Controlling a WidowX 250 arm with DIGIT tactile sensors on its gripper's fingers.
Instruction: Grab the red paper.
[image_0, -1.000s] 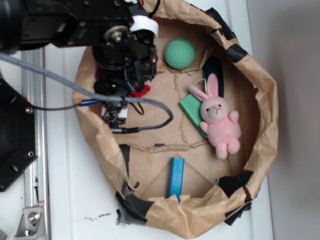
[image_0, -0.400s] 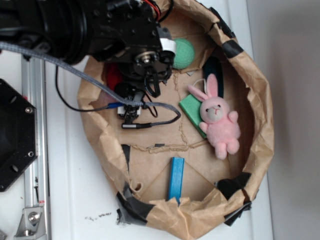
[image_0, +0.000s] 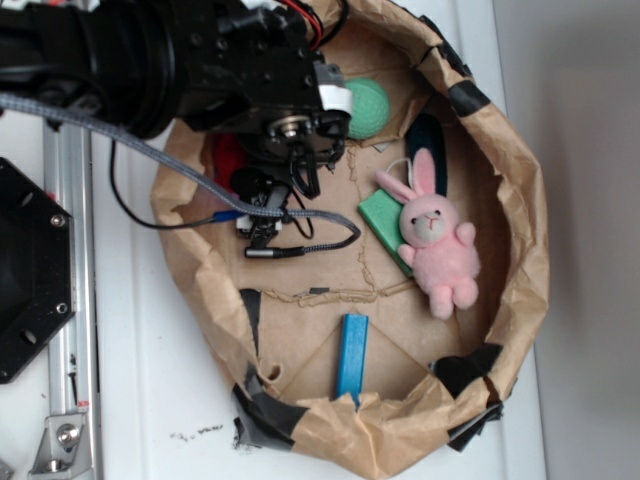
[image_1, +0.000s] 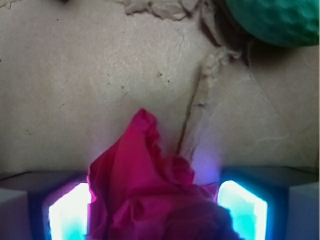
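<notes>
The red paper (image_1: 155, 190) is a crumpled bright red wad lying between my gripper's (image_1: 154, 220) two lit fingers. The left pad (image_1: 67, 212) and the right pad (image_1: 240, 210) stand wide apart, one at each side of the wad and close against its edges. The gripper is open around the paper, low over the brown floor. In the exterior view only a patch of the red paper (image_0: 226, 156) shows, left of the black gripper (image_0: 262, 195) that covers the rest.
A brown paper wall (image_0: 525, 200) with black tape rings the area. Inside are a green ball (image_0: 366, 108) just right of the gripper, a pink bunny (image_0: 440, 245) on a green block (image_0: 378, 218), and a blue block (image_0: 351, 355).
The arm came down over the last second, hiding the red paper's right part and showing more at the left. Since 0.4 s ago it has barely moved.
</notes>
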